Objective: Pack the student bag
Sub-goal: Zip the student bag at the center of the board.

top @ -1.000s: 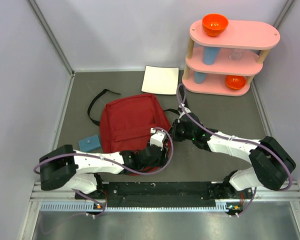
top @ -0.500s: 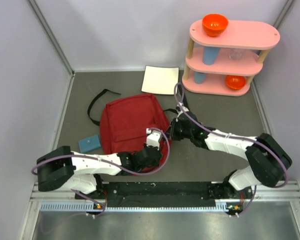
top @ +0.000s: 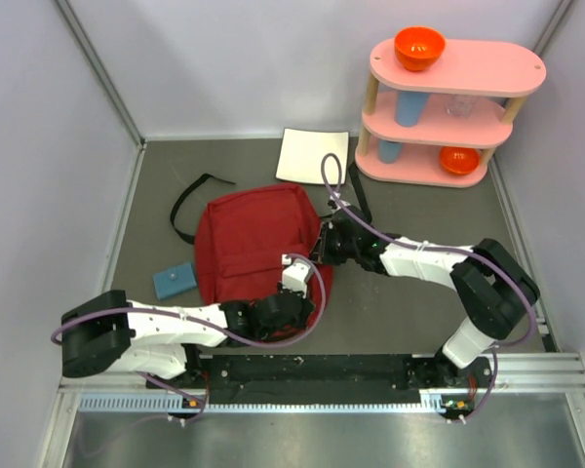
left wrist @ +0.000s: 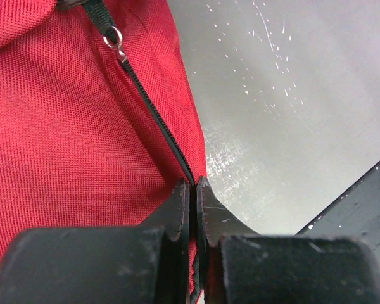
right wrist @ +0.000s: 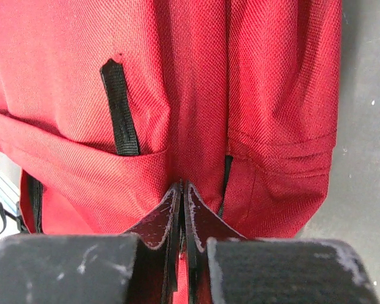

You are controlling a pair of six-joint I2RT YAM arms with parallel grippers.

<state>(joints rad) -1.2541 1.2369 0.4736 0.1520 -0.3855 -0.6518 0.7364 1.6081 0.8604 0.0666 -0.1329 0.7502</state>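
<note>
The student bag (top: 249, 244), dark red with black straps, lies flat on the grey table left of centre. My left gripper (top: 295, 292) is at the bag's near right edge. In the left wrist view the left gripper (left wrist: 194, 190) is shut on the black zipper of the bag (left wrist: 69, 126), and the zipper pull (left wrist: 116, 43) lies farther up. My right gripper (top: 323, 244) is at the bag's right side. In the right wrist view the right gripper (right wrist: 182, 190) is shut on a fold of the bag (right wrist: 196, 76) next to a black strap loop (right wrist: 120, 107).
A flat blue thing (top: 175, 280) lies left of the bag, and a white sheet (top: 313, 156) lies behind it. A pink three-tier shelf (top: 487, 66) at the back right holds orange bowls (top: 419, 47) and blue cups (top: 409, 107). Grey walls close in the left, the back and the right.
The left gripper has closed on the bag's near right edge. The right arm has swung left and farther back along the bag's right side, still shut.
</note>
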